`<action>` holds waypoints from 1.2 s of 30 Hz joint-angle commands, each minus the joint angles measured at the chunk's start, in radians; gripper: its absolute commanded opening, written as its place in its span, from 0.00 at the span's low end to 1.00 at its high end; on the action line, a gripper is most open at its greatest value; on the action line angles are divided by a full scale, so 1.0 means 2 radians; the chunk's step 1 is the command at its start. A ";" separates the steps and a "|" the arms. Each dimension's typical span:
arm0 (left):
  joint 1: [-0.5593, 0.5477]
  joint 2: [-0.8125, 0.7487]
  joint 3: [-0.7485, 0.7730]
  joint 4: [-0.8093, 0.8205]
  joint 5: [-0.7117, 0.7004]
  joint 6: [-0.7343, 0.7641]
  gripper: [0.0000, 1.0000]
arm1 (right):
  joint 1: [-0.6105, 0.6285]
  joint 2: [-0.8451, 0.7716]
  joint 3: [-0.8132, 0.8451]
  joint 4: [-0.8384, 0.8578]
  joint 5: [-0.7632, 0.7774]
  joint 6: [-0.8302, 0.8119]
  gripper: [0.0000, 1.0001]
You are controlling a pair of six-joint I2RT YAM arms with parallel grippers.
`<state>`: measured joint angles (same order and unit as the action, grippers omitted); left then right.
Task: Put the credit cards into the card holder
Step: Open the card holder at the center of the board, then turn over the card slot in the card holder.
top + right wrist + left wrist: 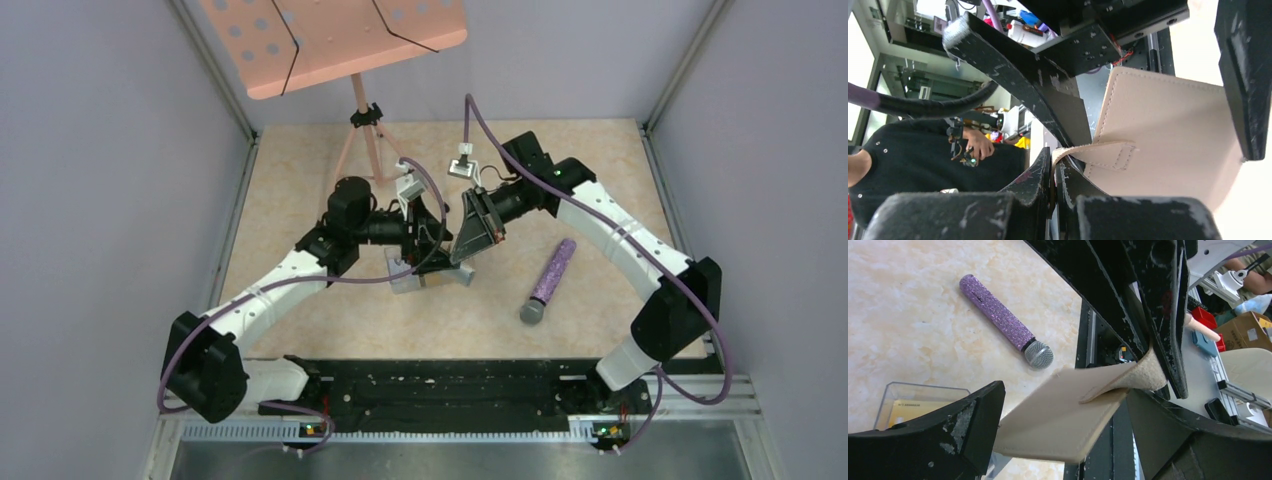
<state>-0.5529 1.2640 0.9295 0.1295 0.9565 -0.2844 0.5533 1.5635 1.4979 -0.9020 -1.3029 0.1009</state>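
The tan card holder [1063,410] hangs in the air between both grippers, folded shut. My right gripper [1054,165] is shut on its strap tab, which bends up away from the body [1168,130]. My left gripper [1068,432] is open, one finger [973,425] on each side of the holder's body, neither clearly touching it. A gold-yellow credit card [910,407] lies inside the clear box [893,390] on the table, below the left finger. In the top view the two grippers [432,235] [470,245] meet over that box [405,281] and hide the holder.
A purple glitter microphone [550,280] lies on the table right of the grippers, also in the left wrist view as the microphone [1005,322]. A pink music stand [330,40] rises at the back. Grey walls close in the sides.
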 commanded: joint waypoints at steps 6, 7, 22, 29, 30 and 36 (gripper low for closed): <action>-0.011 -0.003 -0.020 0.067 0.060 -0.059 0.78 | -0.012 0.018 0.038 0.031 -0.032 -0.015 0.00; -0.010 -0.004 -0.021 0.062 0.061 -0.060 0.74 | -0.013 0.019 0.039 0.031 -0.033 -0.015 0.00; -0.010 -0.004 -0.007 0.046 0.054 -0.071 0.00 | -0.033 0.011 0.019 0.031 0.061 -0.002 0.13; -0.010 0.028 0.054 -0.129 0.073 -0.007 0.00 | -0.049 -0.012 0.019 0.026 0.170 -0.008 0.56; -0.010 0.034 0.061 -0.146 0.078 -0.003 0.00 | -0.049 -0.013 0.018 0.023 0.178 -0.013 0.61; -0.010 0.043 0.071 -0.176 0.098 0.014 0.00 | -0.049 0.003 0.005 -0.030 0.189 -0.063 0.65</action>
<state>-0.5701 1.3514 1.0286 -0.1711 1.0870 -0.3073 0.4633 1.5780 1.5181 -0.8993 -0.9783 0.0654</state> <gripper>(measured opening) 0.035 0.652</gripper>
